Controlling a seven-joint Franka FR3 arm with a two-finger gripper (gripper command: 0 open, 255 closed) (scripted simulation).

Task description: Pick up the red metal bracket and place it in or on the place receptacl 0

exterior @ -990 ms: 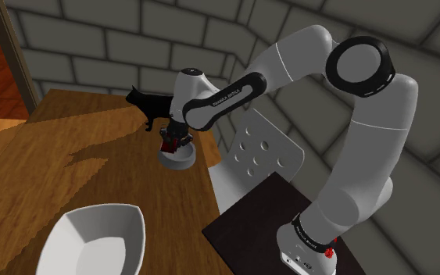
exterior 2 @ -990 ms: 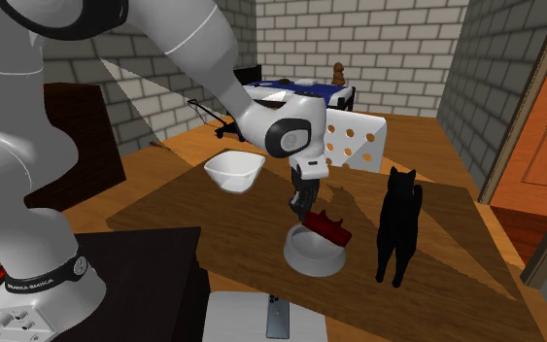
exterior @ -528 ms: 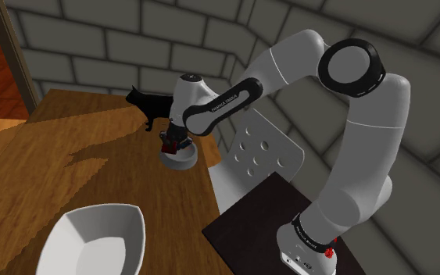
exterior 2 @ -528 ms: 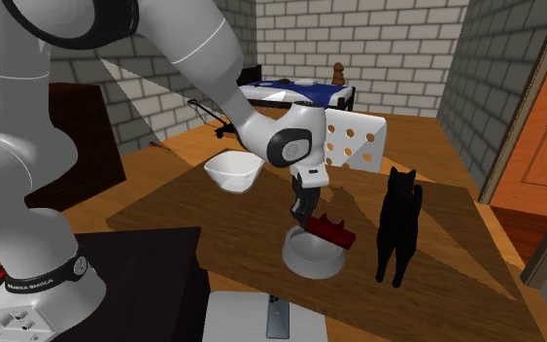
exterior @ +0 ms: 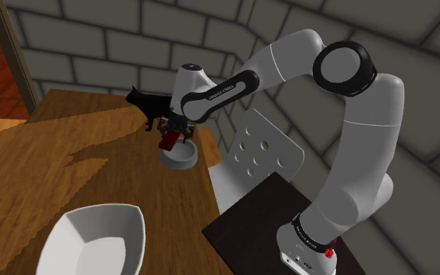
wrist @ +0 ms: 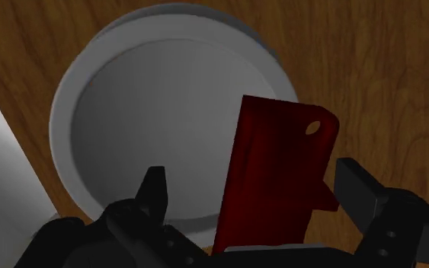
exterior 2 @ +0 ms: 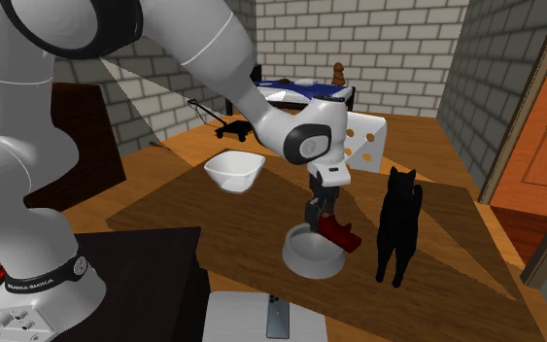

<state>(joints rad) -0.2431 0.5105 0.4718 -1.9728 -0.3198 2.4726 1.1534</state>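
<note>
Bracket, red, over grey bowl's rim, within spread claw

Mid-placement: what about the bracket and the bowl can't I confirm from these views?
1. Wrist view: the near end of the red bracket disappears behind the gripper, so its full length is hidden.
2. Shoulder view: the gripper covers where the bracket meets the grey bowl.
3. Second exterior view: the bracket overlaps the bowl's rim; resting on it or hovering above, cannot tell.
</note>
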